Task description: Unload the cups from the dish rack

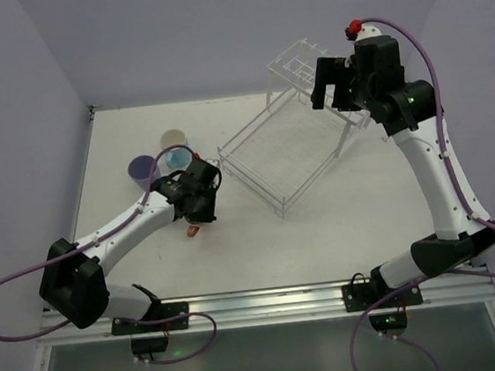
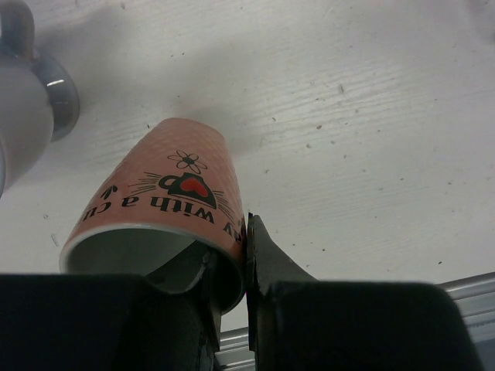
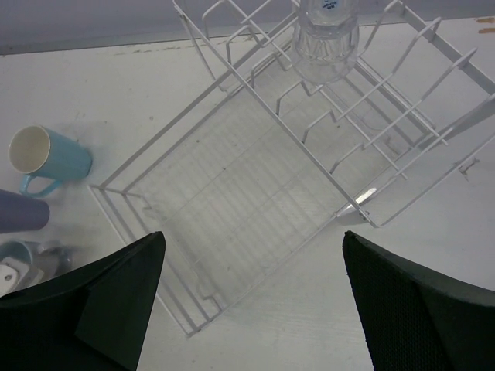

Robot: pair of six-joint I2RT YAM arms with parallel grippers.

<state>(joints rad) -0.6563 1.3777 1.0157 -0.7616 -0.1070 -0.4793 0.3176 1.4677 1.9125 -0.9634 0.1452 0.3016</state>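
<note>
One clear glass (image 3: 325, 46) sits on the rack (image 3: 232, 193).

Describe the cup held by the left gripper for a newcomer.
Left of the clear dish rack, the left gripper pinches one cup's rim. It is the salmon-pink cup with black lettering and a red heart; neighbouring cups are blue or purple.

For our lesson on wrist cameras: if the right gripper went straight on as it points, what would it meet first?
Probably the floor of the dish rack, straight ahead of the open right gripper; depth unclear.
</note>
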